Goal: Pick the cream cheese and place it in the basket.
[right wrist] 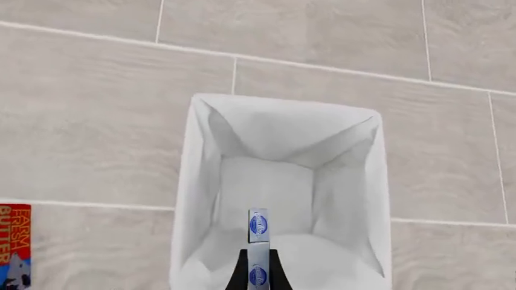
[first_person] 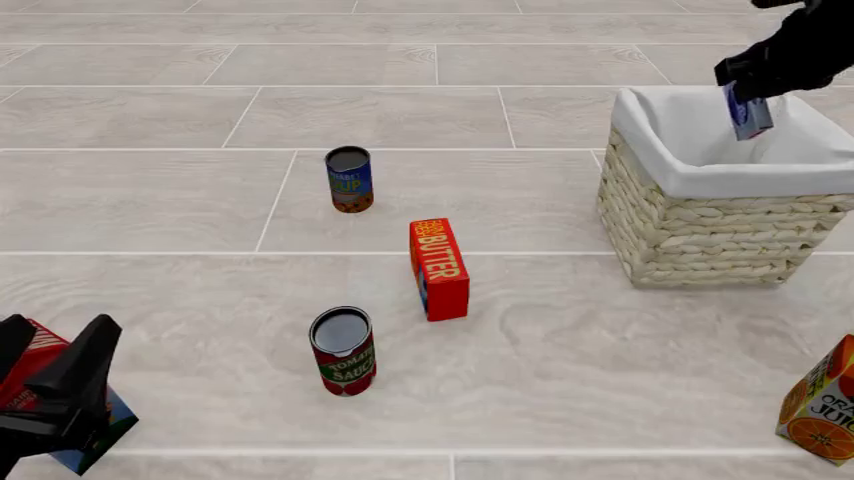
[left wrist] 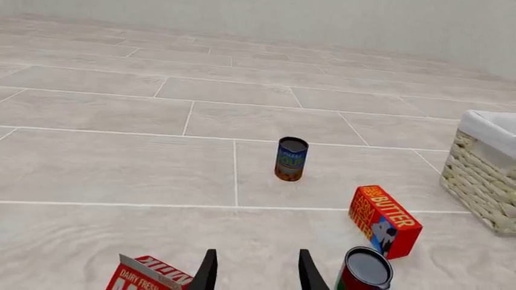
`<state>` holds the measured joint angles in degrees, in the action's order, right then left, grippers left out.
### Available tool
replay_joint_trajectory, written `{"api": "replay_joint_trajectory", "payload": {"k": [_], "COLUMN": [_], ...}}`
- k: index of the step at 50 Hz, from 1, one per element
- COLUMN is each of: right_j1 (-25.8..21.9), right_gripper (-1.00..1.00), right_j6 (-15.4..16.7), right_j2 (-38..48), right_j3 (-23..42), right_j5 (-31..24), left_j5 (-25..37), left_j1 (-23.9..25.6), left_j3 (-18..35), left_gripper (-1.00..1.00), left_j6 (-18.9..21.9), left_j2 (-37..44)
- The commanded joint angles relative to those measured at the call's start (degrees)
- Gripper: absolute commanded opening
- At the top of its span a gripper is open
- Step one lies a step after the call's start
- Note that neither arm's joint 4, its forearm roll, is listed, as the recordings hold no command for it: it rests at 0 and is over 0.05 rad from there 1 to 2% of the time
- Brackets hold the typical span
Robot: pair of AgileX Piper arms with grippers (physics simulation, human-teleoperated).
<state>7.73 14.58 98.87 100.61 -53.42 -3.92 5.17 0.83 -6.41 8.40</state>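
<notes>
Right hand (first_person: 750,100): 1, clamped on the cream cheese (first_person: 747,113), poised above the basket's open top, at the right far side of the worktop.
Cream cheese: 1, pinched edge-on between the right hand's fingers, hanging over the white lining; seen from the right wrist (right wrist: 257,241) it sits directly above the basket's interior.
Basket (first_person: 707,225): 1, woven straw with white cloth folded over the rim, standing on the worktop at the right.
Left hand (first_person: 54,385): 1, fingers spread apart with nothing between them, low at the near left corner, over a red milk carton (first_person: 34,375).
Butter box (first_person: 439,267): 1, red-orange, lying near the centre, left of the basket and well apart from it.
Cans: 2; a blue one (first_person: 348,179) upright beyond the butter box, a red sauce one (first_person: 343,351) upright nearer than it.
Orange juice carton (first_person: 819,403): 1, at the near right edge.
Worktop (first_person: 561,370): 1, pale tile pattern.
</notes>
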Motion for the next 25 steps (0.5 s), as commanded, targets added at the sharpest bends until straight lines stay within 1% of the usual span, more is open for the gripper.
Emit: {"api": "replay_joint_trajectory", "payload": {"k": [1, 2, 6, 15, 25], "right_j1": [1.42, 1.52, 1.46, 1.59, 1.76], "right_gripper": [-1.0, -1.0, -1.0, -1.0, -1.0], "right_j6": [1.56, 2.01, 1.96, 3.0, 3.2], "right_j2": [3.41, 3.62, 4.74, 6.89, 8.61], "right_j3": [2.44, 2.32, 3.63, 5.96, 7.83], "right_j5": [-0.78, -0.84, -1.46, -2.34, -2.68], "left_j5": [-0.81, -0.84, -1.6, 0.11, 0.55], "left_j1": [0.26, 0.25, 0.27, 0.49, 0.81], "left_j3": [-0.16, -0.14, -0.36, 0.84, 1.22], "left_gripper": [1.0, 1.0, 1.0, 1.0, 1.0], "left_j6": [-0.1, -0.05, -0.15, -0.15, -0.03], "left_j2": [0.89, 0.94, 1.55, 1.16, 1.29]}}
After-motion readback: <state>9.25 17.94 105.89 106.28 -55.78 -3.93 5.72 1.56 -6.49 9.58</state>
